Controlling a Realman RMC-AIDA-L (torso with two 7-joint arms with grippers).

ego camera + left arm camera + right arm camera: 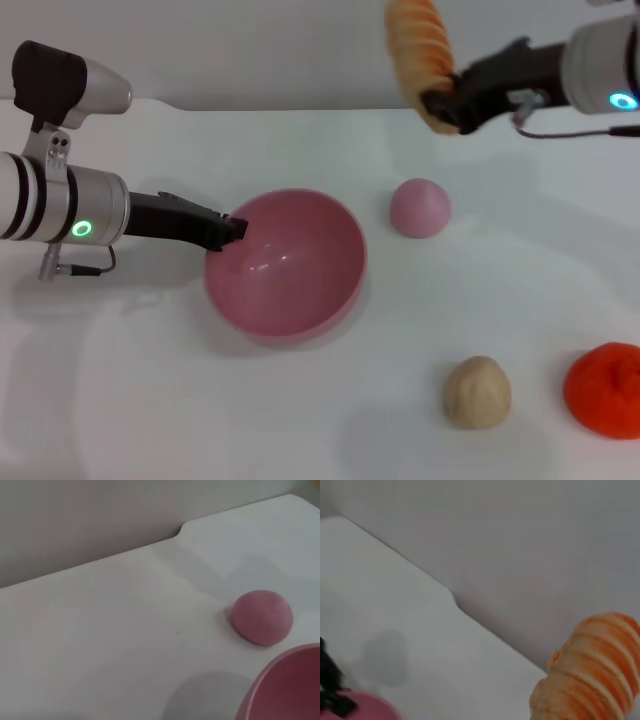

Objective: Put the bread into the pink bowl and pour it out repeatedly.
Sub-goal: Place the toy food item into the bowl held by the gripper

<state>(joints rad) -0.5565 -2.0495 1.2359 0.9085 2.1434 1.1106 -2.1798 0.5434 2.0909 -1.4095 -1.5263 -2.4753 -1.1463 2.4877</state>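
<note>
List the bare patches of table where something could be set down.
Bare table in front of the pink bowl, and the far strip between the left tool and small pink dome. Crowded near right: beige lump, red-orange blob.

White counter (300,420) fills most of the head view; surface smooth, matte, unmarked. Far edge meets a plain pale grey wall (250,50) with no seams or fixtures. In both wrist views the counter's back edge shows a step, a rounded notch where the edge jogs toward the wall (181,530). Light is soft and diffuse from above; shadows on the counter are faint and blurred at the edges. Floor, windows and other furniture not in view.
</note>
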